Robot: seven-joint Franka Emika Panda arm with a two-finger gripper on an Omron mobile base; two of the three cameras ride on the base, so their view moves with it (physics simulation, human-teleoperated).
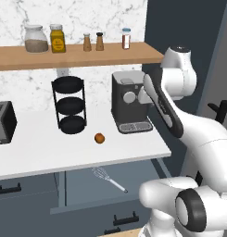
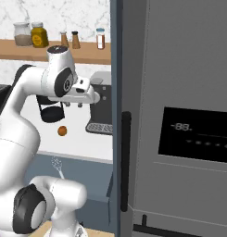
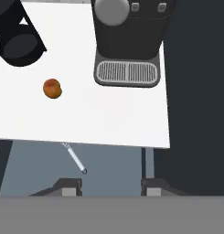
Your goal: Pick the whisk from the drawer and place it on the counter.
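From my left base camera, I see the whisk [image 1: 108, 178] lying flat in the open drawer [image 1: 78, 190], just under the front edge of the counter [image 1: 50, 148]. Its round wire end points up toward the counter and its thin pale handle points down to the right. It looks small and light, so I think it will be easy to lift. The wires look bendy and could squash, and the handle looks smooth and might slip, so I think the best spot to hold is the middle of the straight handle, across its thin side. A little orange fruit [image 1: 99, 138] sits on the counter above it, near a coffee machine [image 1: 129, 102] and a black round rack [image 1: 69, 104]. From my right base camera, I see the whisk [image 2: 56, 165] as a tiny silver thing in the drawer [image 2: 85, 176], below the fruit [image 2: 62, 131], with my big white arm in front of part of it. From my hand camera, I look down on the whisk [image 3: 74, 158], a thin pale stick with part of its wire end tucked under the counter [image 3: 109, 119] edge. My gripper [image 3: 104, 187] is high above the drawer [image 3: 111, 167], and my two finger tips stand well apart with nothing between them.
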